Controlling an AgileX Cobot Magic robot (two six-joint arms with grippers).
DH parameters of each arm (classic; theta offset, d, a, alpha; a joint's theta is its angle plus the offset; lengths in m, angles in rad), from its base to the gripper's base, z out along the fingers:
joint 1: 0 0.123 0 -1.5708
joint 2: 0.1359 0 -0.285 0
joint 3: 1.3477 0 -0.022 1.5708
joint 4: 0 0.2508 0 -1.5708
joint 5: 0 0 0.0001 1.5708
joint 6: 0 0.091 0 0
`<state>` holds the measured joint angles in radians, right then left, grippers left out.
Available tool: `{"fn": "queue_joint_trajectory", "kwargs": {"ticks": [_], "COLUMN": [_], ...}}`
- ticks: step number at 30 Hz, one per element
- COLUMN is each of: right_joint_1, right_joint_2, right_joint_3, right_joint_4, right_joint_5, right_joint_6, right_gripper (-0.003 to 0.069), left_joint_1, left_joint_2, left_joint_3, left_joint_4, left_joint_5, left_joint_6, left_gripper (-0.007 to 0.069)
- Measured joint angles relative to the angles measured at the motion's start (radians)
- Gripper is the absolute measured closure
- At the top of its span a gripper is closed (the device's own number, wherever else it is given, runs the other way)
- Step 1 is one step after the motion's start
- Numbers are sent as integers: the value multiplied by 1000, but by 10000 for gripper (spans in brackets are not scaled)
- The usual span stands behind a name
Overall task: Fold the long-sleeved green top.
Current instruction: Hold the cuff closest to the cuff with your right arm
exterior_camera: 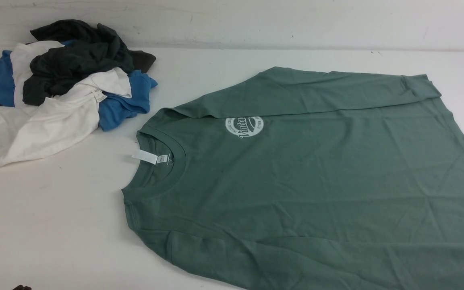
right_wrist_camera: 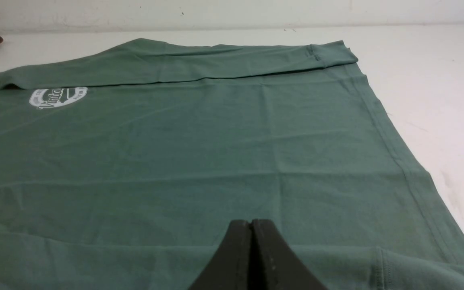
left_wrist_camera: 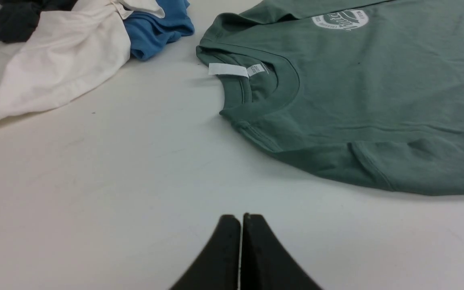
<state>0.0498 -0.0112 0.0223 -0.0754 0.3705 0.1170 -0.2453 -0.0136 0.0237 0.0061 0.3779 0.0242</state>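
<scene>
The green long-sleeved top (exterior_camera: 316,177) lies spread flat across the table's middle and right, neck toward the left, with its white neck label (exterior_camera: 145,157) and round white chest logo (exterior_camera: 244,126) showing. Both sleeves lie folded in along the body, one along the far edge (exterior_camera: 316,90), one along the near edge. My left gripper (left_wrist_camera: 241,217) is shut and empty over bare table, short of the collar (left_wrist_camera: 264,86). My right gripper (right_wrist_camera: 251,222) is shut and empty above the top's body (right_wrist_camera: 199,153), near the hem side. In the front view neither gripper clearly shows.
A heap of other garments sits at the far left: white (exterior_camera: 34,121), blue (exterior_camera: 123,102) and dark grey (exterior_camera: 79,60). The white wall (exterior_camera: 256,20) runs along the table's back. The top's hem (right_wrist_camera: 401,161) runs close to the table's right side.
</scene>
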Motion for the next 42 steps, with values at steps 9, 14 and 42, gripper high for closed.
{"fn": "queue_joint_trajectory", "kwargs": {"ticks": [9,14,42], "right_joint_1": [0,0,1], "right_joint_2": [0,0,932], "right_joint_3": [6,6,-780], "right_joint_4": [470,597,-141], "right_joint_5": [-84,-90,872], "right_joint_6": [257,269,103], "right_gripper": [673,673,673], "left_joint_1": [0,0,-3], "left_joint_2": [0,0,1062], "left_joint_3": [4,4,-747], "left_joint_4": [-400,-689,-548], "left_joint_5": [-190,-286,516], "left_joint_6": [-255,-341,209], "left_gripper": [629,629,629]}}
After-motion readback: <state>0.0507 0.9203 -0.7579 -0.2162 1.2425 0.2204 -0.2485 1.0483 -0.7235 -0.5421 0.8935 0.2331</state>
